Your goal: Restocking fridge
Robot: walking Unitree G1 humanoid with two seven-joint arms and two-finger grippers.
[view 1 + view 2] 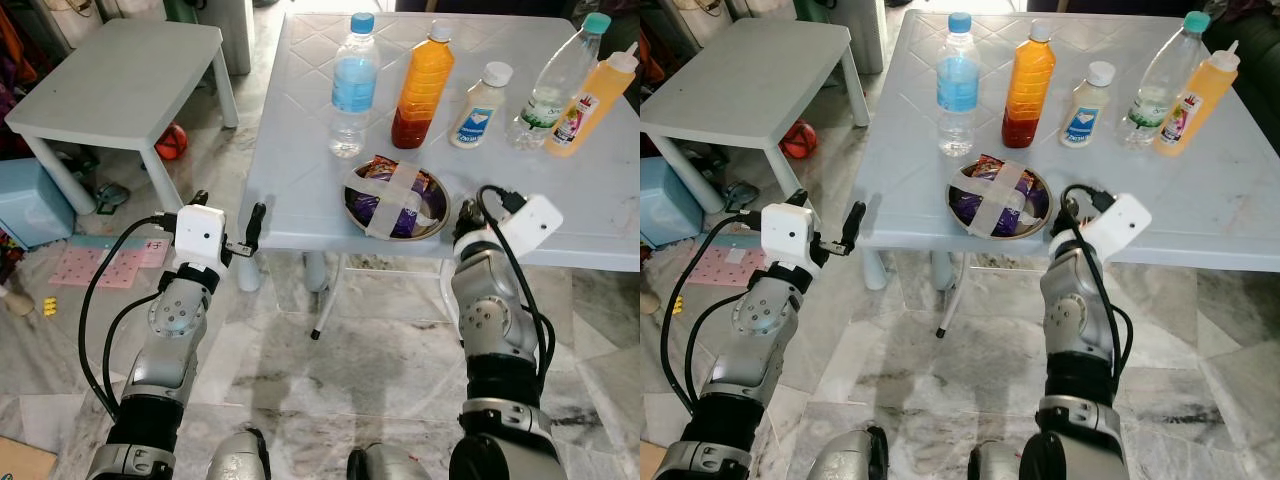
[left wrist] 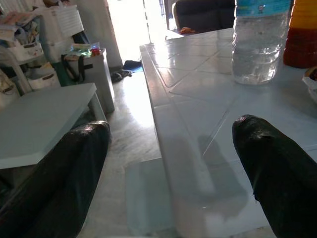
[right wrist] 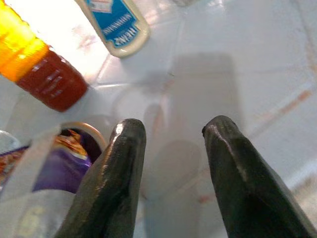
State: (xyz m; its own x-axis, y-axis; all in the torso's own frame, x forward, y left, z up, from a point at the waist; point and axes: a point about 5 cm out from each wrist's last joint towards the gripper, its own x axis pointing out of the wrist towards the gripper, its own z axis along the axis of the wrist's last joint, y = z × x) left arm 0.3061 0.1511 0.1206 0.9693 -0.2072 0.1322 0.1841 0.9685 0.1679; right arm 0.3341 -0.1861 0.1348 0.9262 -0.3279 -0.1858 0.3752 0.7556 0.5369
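Both arms raised: left gripper at table corner, right gripper beside the taped bowl.

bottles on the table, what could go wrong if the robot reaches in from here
1. The five bottles stand close in one row; reaching for the orange bottle may topple the water bottle beside it.
2. The taped bowl sits near the table edge, beside the right gripper; a bump might push it off.

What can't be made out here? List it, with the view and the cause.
- Contents of the taped bowl: head views, tape strips and wrapper cover them.
- Small print on the white squeeze bottle: head views, too small.
- Top of the water bottle: left wrist view, cut by the edge.
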